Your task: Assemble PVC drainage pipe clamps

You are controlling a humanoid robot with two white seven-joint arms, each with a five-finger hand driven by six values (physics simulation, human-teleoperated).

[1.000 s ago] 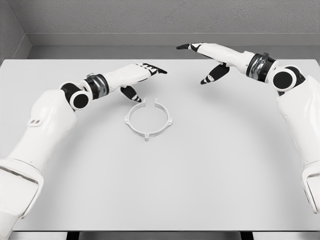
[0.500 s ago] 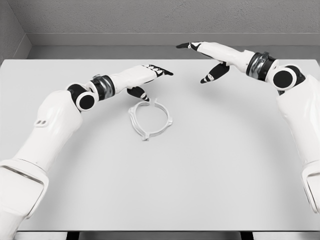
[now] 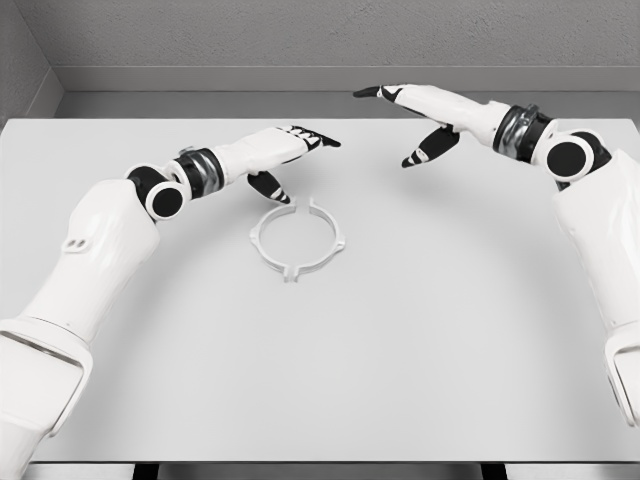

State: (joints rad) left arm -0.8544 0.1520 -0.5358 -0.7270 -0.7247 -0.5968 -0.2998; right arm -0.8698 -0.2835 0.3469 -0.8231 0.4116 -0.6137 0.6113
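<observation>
Head view shows a pale grey surface [image 3: 400, 350] with a grey wall behind it. On this surface lies one white clamp ring [image 3: 298, 238], a little left of the middle. The ring lies flat. It has a gap in its far side, where two short ends turn outward, and small tabs stand out from its rim at the near side and at the right side.

From the left side comes the left arm, bent at the elbow and reaching toward the middle. Its left hand [image 3: 275, 155] hangs just behind the ring and slightly to the left of it. The fingers [image 3: 312, 136] are stretched out and point to the right, and the black-tipped thumb [image 3: 270, 187] points down toward the far-left part of the ring. The thumb tip is very near the ring, but I cannot tell if it touches it. The hand is not closed around anything.

From the right side comes the right arm. Its right hand [image 3: 425, 115] is raised over the far part of the surface, well apart from the ring. Its fingers point to the left, with the thumb hanging below them, relaxed and spread, and it holds nothing.

No other part is seen on the surface beside the ring.
</observation>
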